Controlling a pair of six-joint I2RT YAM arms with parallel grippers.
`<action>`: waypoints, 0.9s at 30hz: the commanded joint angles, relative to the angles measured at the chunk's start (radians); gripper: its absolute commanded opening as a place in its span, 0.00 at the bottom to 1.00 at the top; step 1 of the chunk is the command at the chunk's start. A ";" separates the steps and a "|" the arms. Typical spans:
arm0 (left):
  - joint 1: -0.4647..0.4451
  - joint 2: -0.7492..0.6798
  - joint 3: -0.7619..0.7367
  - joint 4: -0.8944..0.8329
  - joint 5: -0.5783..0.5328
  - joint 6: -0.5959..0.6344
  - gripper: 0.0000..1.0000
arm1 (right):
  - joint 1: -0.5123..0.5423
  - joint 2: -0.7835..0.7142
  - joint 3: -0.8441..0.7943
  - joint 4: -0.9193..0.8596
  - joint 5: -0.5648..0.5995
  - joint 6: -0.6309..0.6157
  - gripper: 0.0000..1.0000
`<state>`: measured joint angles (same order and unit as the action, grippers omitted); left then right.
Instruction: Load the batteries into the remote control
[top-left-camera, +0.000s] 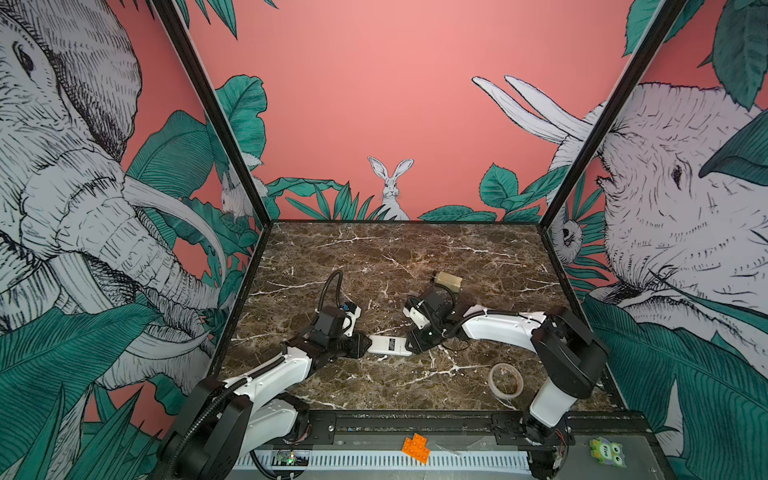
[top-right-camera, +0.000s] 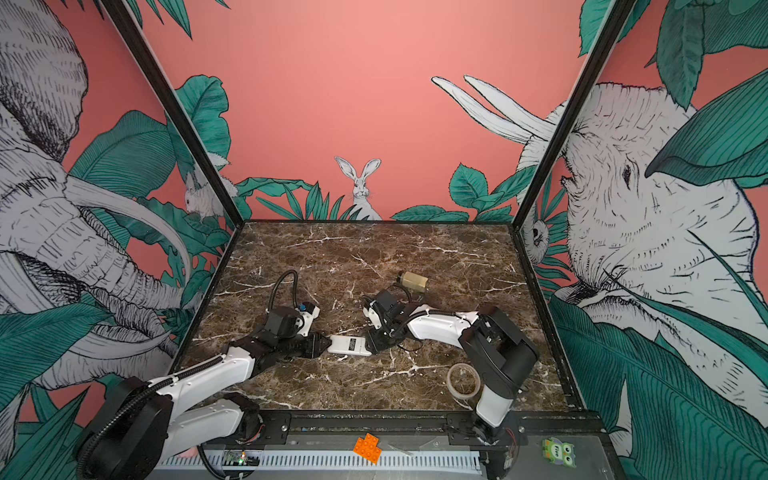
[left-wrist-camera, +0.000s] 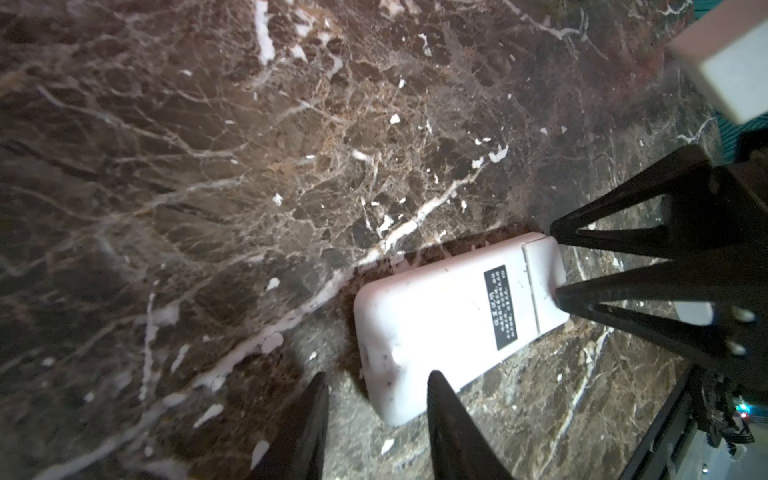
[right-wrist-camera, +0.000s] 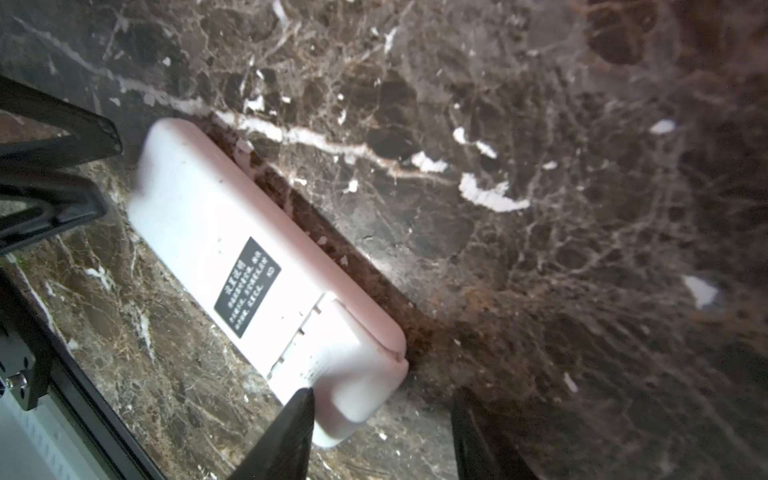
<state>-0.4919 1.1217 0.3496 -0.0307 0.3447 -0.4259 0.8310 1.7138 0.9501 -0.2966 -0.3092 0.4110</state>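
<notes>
Lying label-side up near the middle of the table (top-left-camera: 374, 257), the remote (top-left-camera: 388, 345) sits between left gripper (left-wrist-camera: 377, 374) and right gripper (right-wrist-camera: 383, 390). Each straddles one end, jaws apart, with a gap beside the remote; neither is clamped.

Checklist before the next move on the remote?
1. Remote lying label up: ok.
2. Left gripper fingers astride one end: ok.
3. Right gripper fingers astride the cover end: ok.
4. Battery cover off: not ok, looks fitted.
5. Batteries in view: not ok, none seen in any view.
6. Tape roll clear of the remote: ok.
</notes>
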 joint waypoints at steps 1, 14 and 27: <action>0.003 -0.001 -0.007 0.013 0.007 0.007 0.41 | -0.003 0.019 0.002 -0.007 0.025 -0.015 0.52; 0.003 0.050 -0.020 0.057 0.011 0.004 0.40 | 0.037 0.049 0.031 -0.062 0.080 -0.047 0.51; 0.000 0.066 -0.030 0.078 0.019 -0.006 0.36 | 0.046 0.063 0.036 -0.053 0.083 -0.042 0.40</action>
<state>-0.4919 1.1866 0.3412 0.0319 0.3573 -0.4271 0.8700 1.7397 0.9905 -0.3187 -0.2687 0.3706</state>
